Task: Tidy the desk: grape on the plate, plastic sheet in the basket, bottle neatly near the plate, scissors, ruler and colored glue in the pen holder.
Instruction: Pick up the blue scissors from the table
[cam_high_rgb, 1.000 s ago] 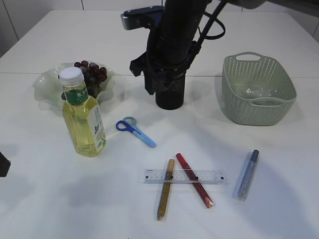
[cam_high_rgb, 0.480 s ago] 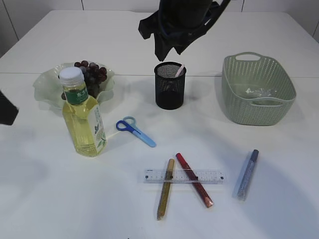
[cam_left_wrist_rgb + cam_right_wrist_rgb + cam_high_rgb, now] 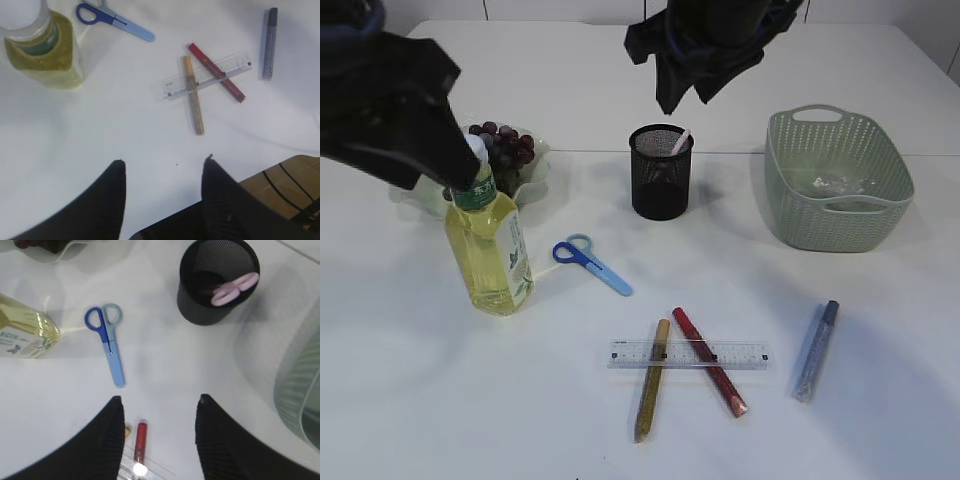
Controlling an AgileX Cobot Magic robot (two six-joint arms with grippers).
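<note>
White desk (image 3: 410,400) all around; the exterior view has the grapes (image 3: 505,140) on the plate (image 3: 535,165), mostly behind the left arm, and clear film in the basket (image 3: 840,180). Only the right wrist view looks down into the holder (image 3: 218,282), pink scissors (image 3: 234,288) inside; blue scissors (image 3: 111,352) lie on the desk, up and left of the right gripper (image 3: 159,410), jaws apart, holding nothing. Left gripper (image 3: 162,167) is spread too, empty; bottle (image 3: 42,47) up left of it, ruler (image 3: 207,75) across the gold (image 3: 192,95) and red (image 3: 216,72) sticks up right, blue stick (image 3: 270,42) further off.
</note>
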